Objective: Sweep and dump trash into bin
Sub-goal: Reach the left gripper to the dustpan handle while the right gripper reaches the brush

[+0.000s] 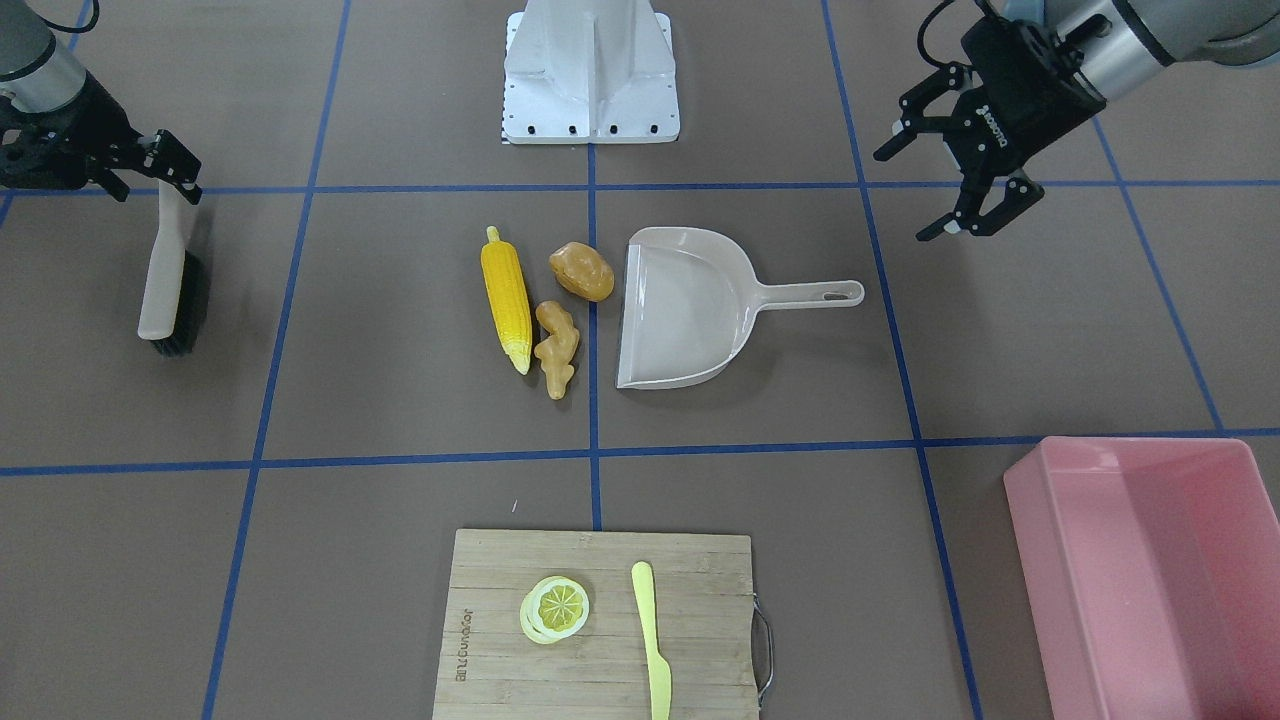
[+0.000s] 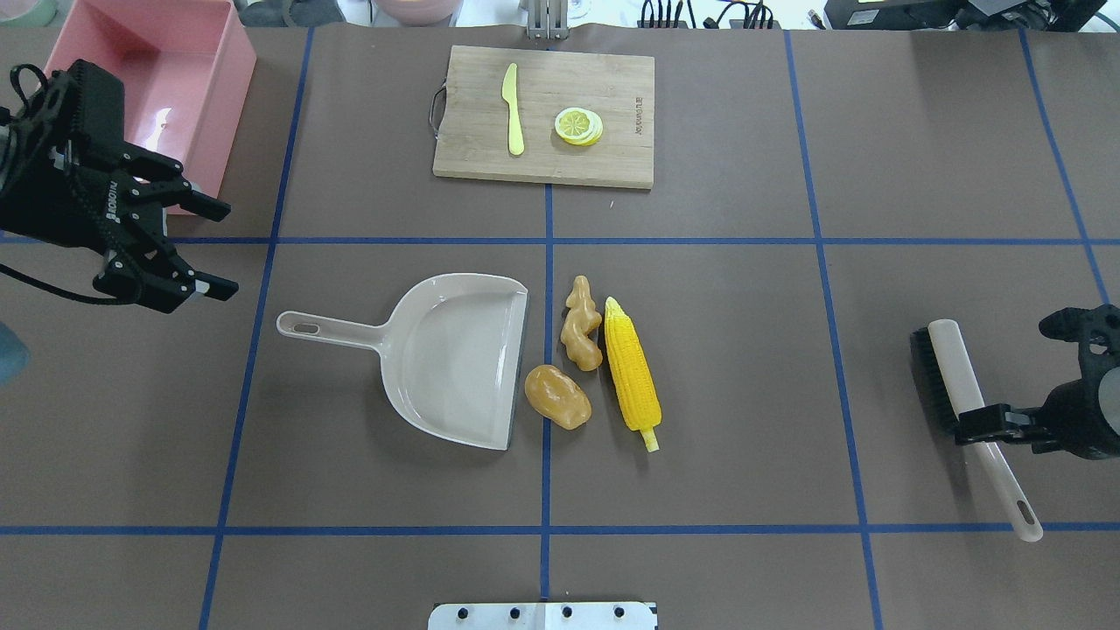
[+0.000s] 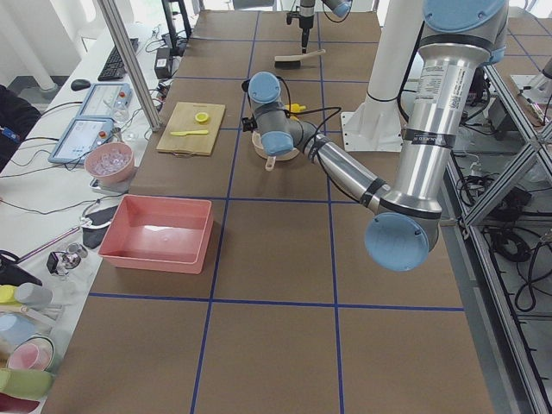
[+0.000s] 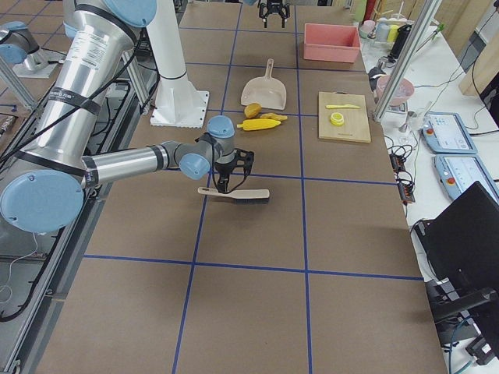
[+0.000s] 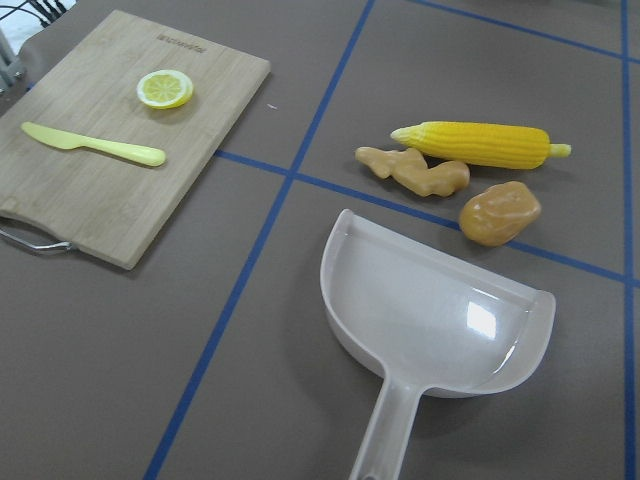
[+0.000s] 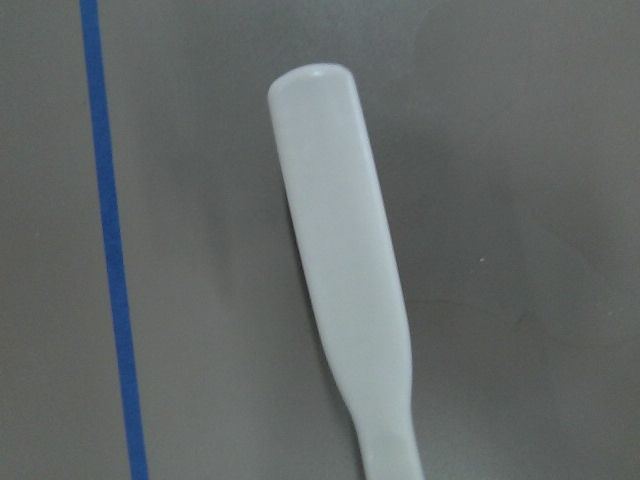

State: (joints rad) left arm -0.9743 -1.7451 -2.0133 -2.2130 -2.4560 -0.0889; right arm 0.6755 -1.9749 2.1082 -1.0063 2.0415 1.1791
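Taking 12 o'clock as straight away from the robot, the three pieces of trash lay together at the middle of the counter. They were a long yellow plastic corn cob (image 2: 632, 374), a knobbly tan plastic ginger root (image 2: 582, 325) and a rounded orange-brown plastic potato (image 2: 557, 397). Just at 9 o'clock of them was the open mouth of the beige plastic dustpan (image 2: 455, 350). The large pink plastic bin (image 1: 1100, 540) stood well apart, toward 10 o'clock.

The toys looked light, stiff and smooth, so I judged they would slide easily under bristles. The potato and the cob could roll or turn aside, while the ginger would probably stay more steady. They needed a push, not a grip. The dustpan also seemed light and would probably slip back, so the best place to hold it was its thin handle, pointing to 9 o'clock.

The left gripper (image 2: 219, 248) hung wide open and empty near 9 o'clock, apart from that handle. At 3 o'clock, the right gripper (image 2: 973, 426) was open above the pale handle of the black-bristled brush (image 2: 954, 363).

I could not tell whether the brush rested on the counter. The right wrist view showed only the back of the brush head and the start of the handle. The bin was cut off at the picture edges, and whether the potato touched the dustpan lip was not clear.
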